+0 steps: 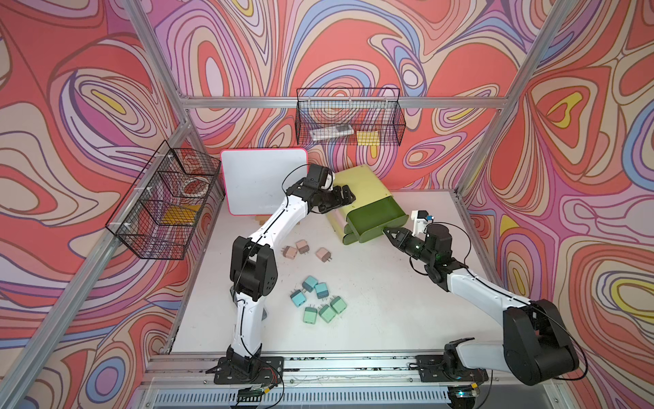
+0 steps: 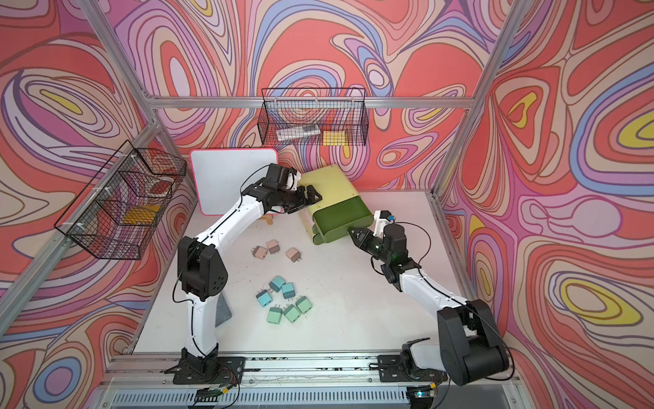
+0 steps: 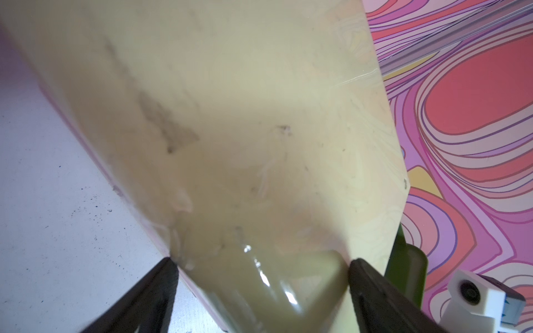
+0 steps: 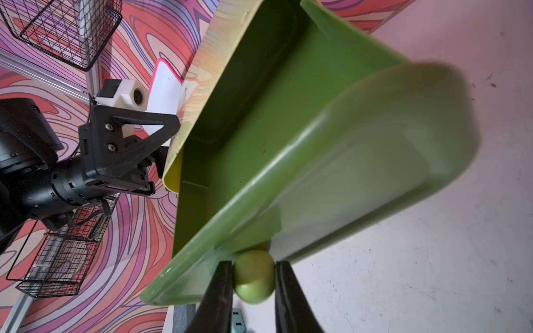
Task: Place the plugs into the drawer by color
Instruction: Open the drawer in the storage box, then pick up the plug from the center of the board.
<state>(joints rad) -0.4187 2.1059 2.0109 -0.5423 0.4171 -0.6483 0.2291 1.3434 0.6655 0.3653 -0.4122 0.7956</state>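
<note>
Nine plugs lie loose on the white table [image 1: 389, 301] in front of the chest [image 1: 364, 186]: three pink plugs [image 1: 302, 246] nearest it, three blue plugs [image 1: 321, 289] farther out, three green plugs [image 1: 326, 312] farthest. The chest's top drawer [image 1: 375, 216] stands pulled out.

The right gripper [image 1: 387, 232] pinches that drawer's knob [image 4: 253, 276]. The left gripper [image 1: 345, 198] straddles the chest's rounded edge with its jaws wide, but I cannot tell whether it clamps.

Swirl-patterned walls and an aluminium frame enclose the table. A whiteboard [image 1: 263, 180] leans beside the chest. There are two wire baskets, one [image 1: 348, 117] above the chest and one [image 1: 166, 202] well to its side.
</note>
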